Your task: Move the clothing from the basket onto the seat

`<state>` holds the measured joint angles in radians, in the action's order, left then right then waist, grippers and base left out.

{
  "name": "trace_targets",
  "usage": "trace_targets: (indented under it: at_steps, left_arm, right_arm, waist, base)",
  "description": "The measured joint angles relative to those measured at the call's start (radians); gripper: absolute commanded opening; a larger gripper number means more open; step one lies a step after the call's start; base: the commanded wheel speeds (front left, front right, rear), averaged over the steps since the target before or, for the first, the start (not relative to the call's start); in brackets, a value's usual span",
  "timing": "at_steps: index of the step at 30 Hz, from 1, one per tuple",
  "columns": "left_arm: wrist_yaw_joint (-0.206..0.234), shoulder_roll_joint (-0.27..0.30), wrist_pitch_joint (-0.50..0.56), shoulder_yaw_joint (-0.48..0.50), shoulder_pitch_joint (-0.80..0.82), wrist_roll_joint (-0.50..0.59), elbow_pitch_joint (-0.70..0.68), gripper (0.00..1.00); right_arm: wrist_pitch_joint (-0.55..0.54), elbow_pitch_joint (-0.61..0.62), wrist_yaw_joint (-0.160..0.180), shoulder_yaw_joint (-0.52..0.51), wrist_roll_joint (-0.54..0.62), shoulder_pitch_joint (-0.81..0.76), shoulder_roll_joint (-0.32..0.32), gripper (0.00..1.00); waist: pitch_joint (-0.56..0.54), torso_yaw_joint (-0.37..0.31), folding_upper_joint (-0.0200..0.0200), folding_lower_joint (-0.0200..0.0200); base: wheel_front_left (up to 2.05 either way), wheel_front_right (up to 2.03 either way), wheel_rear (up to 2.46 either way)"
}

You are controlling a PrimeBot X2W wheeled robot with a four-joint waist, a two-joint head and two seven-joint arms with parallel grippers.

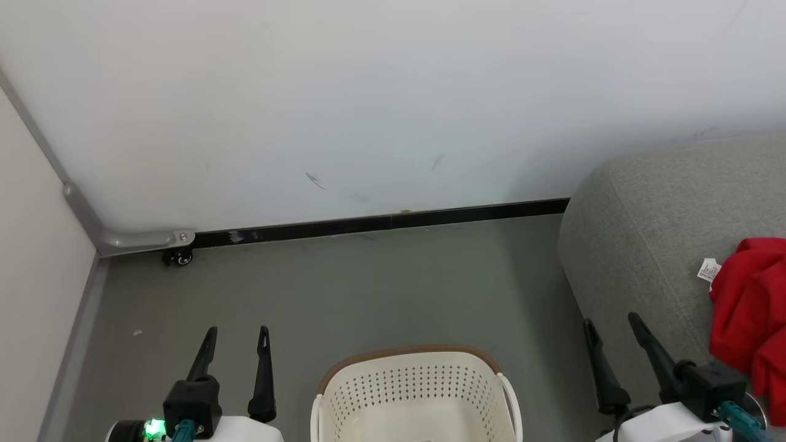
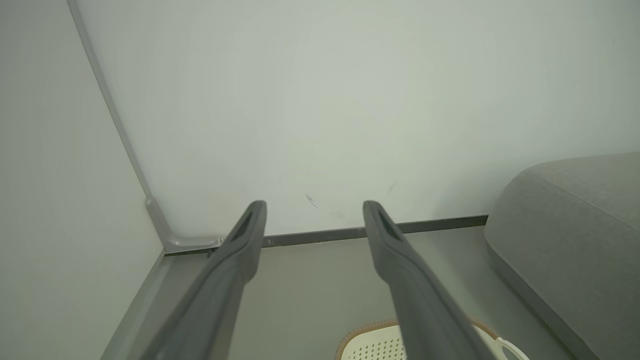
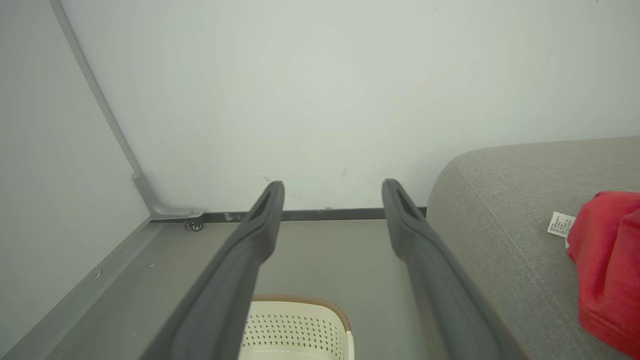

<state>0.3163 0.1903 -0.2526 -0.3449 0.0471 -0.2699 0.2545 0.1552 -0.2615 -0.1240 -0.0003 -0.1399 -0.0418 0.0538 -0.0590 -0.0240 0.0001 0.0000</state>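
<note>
The red clothing (image 1: pixel 750 313) lies bunched on the grey seat (image 1: pixel 638 245) at the right, a white label sticking out at its left edge. In the right wrist view the clothing (image 3: pixel 605 270) rests on the seat (image 3: pixel 500 210). The cream basket (image 1: pixel 417 393) with its brown rim stands on the floor at bottom centre; the part of its inside that shows holds no fabric. My left gripper (image 1: pixel 237 336) is open to the basket's left. My right gripper (image 1: pixel 611 324) is open between basket and seat, holding nothing. The wrist views show the left gripper (image 2: pixel 314 212) and the right gripper (image 3: pixel 332 192) spread.
A white wall with a dark baseboard (image 1: pixel 381 222) closes the back. A grey metal rail (image 1: pixel 92 215) with a small caster (image 1: pixel 178 258) sits in the left corner beside a side panel. Grey floor (image 1: pixel 344 288) lies between the basket and the wall.
</note>
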Motion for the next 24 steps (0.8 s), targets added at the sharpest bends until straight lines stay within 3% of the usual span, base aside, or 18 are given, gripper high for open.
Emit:
trace_targets:
  at_steps: [24]
  left_arm:
    - [0.013,-0.005,0.000,0.001,-0.001,0.013,0.002,1.00]
  right_arm:
    - [-0.032,0.063,0.000,-0.016,0.016,-0.031,-0.010,1.00]
  waist:
    - [0.021,-0.003,0.0000,0.0000]
  base:
    - [0.00,0.00,0.00]
